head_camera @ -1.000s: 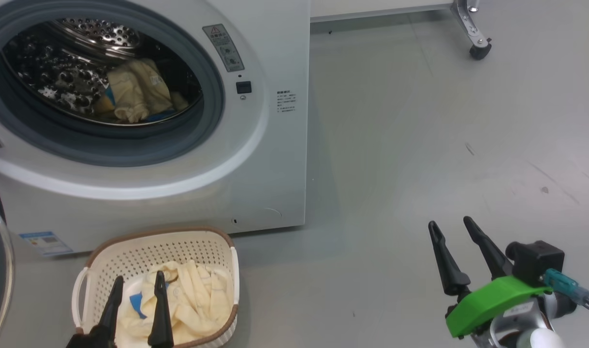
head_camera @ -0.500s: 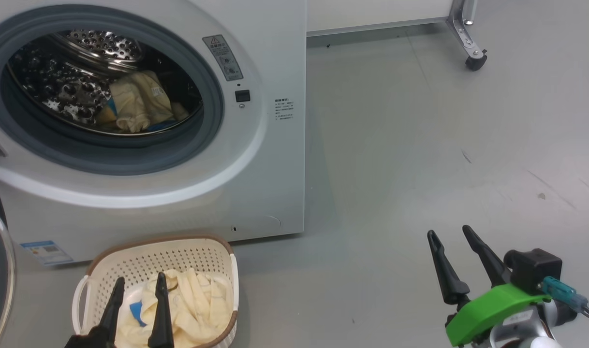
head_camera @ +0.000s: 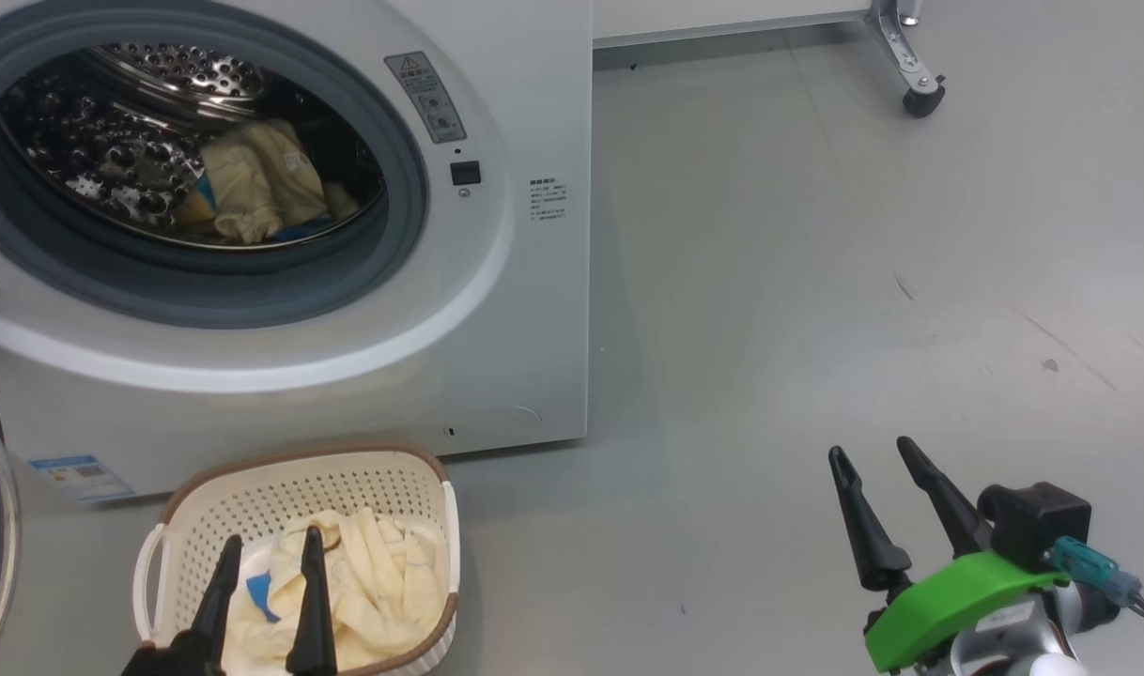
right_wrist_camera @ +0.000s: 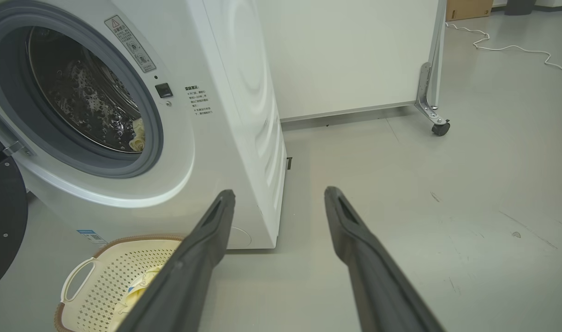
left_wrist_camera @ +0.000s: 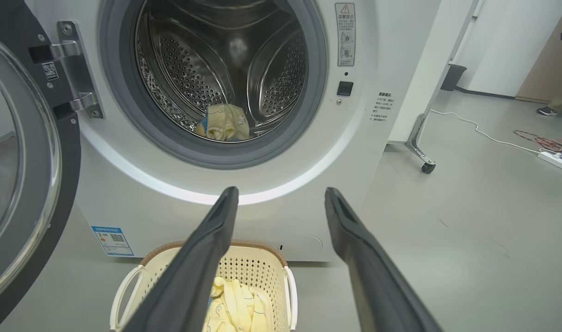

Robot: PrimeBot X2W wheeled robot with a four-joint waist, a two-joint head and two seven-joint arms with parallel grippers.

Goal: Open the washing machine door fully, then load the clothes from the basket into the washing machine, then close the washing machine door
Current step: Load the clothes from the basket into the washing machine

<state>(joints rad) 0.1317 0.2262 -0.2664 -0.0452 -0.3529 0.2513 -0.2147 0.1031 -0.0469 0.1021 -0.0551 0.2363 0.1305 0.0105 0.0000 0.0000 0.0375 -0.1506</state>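
Note:
The white washing machine (head_camera: 525, 310) stands with its door (left_wrist_camera: 18, 175) swung wide to the left. One cream-yellow garment (head_camera: 257, 183) lies in the steel drum (left_wrist_camera: 225, 69). On the floor before the machine sits the cream basket (head_camera: 347, 479), holding more of the clothes (head_camera: 375, 582). My left gripper (head_camera: 271, 554) hovers open above the basket's clothes, nothing between its fingers. My right gripper (head_camera: 873, 455) hangs open over bare floor, well right of the machine. The basket (right_wrist_camera: 105, 272) also appears low in the right wrist view.
A white panel on a caster leg (head_camera: 919, 94) stands behind the machine to the right. Cables and a power strip (left_wrist_camera: 555, 159) lie on the grey floor far right. A person's feet (left_wrist_camera: 551, 110) are at the far edge.
The head camera shifted slightly, so the whole picture moved up and down a little. Both grippers stay open in about the same places; the clothes have not moved.

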